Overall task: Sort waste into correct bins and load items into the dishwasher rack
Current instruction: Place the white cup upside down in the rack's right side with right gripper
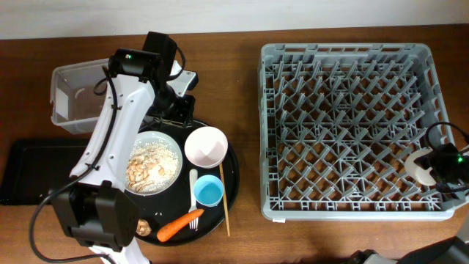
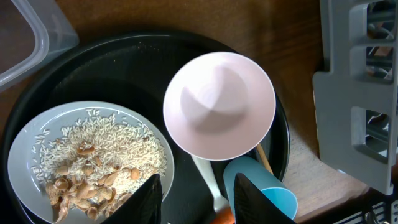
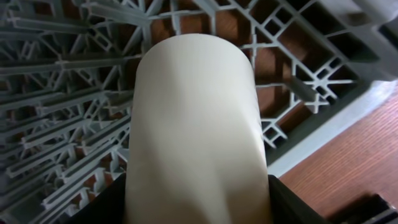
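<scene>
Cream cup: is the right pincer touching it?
Touching. The right wrist view shows the cream cup wedged between the dark fingers of the right pincer, both flush against its sides with no gap.

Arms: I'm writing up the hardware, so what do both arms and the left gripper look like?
The left arm has white links between black joint housings, a small green light near its upper joint, and a black cable by its black base. The left gripper has black, wedge-shaped fingers. The right arm shows black parts, a green light and thin black cables.
</scene>
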Controlling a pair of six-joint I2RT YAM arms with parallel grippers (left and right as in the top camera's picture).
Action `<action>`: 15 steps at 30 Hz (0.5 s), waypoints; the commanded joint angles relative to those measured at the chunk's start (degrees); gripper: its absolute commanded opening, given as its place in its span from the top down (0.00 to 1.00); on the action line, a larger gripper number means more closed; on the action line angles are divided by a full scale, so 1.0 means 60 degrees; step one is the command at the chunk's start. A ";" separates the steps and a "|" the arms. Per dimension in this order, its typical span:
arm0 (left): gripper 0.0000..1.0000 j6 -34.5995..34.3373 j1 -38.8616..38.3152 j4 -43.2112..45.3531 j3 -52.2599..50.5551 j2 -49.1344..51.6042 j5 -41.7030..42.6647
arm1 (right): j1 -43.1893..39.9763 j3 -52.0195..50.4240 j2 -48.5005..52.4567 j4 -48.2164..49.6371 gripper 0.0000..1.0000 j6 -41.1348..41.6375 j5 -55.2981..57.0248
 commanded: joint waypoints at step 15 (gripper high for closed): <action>0.63 -0.0124 0.0044 0.0022 0.0007 -0.0066 -0.0066 | -0.0007 0.0131 -0.0004 -0.0160 0.38 -0.0066 -0.0215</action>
